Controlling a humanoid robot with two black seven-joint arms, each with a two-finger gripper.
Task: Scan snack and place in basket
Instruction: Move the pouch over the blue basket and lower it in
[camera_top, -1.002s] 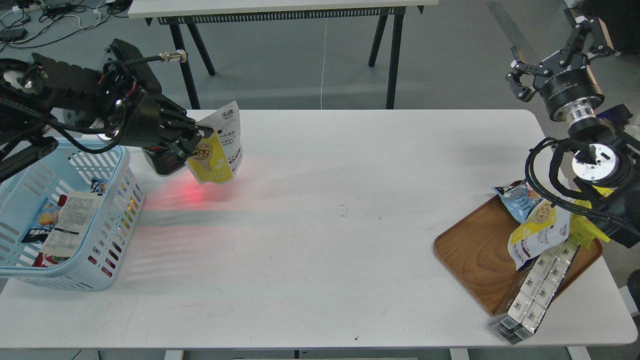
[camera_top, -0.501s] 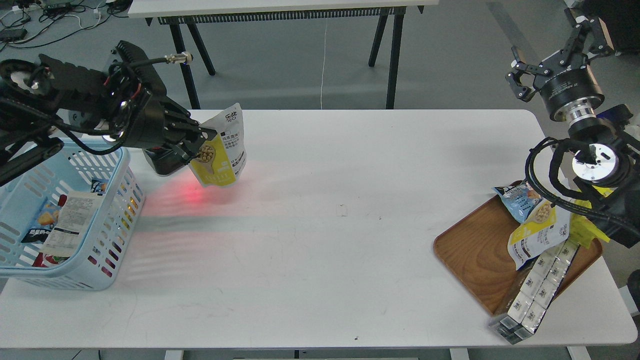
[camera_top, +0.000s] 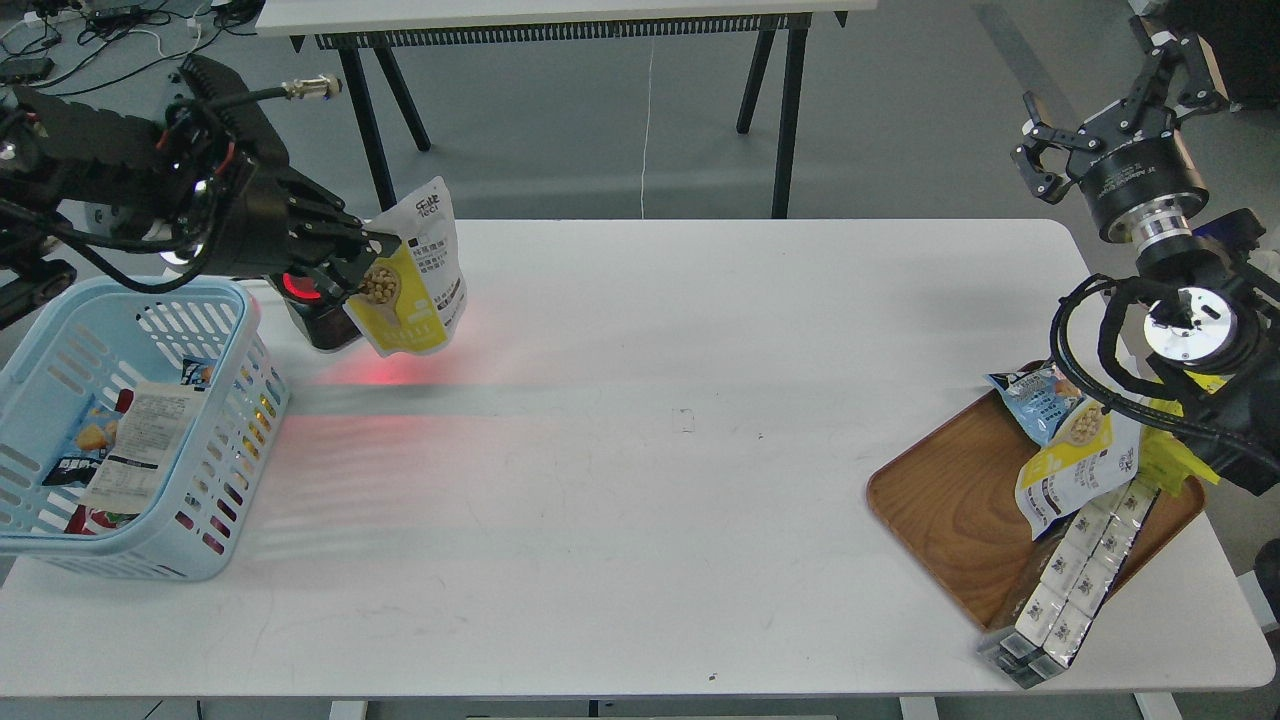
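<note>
The left gripper (camera_top: 365, 262) clamps the snack (camera_top: 410, 290) at its 9 o'clock edge, upright before the scanner (camera_top: 315, 310), printed face exposed to the red beam, while the right gripper (camera_top: 1110, 110) idles spread and empty.

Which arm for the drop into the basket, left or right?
Left. The left gripper is shut on the snack, held in the air just right of the basket. The right gripper is open, empty and raised past the table's far right end, well beyond the wooden tray.
</note>
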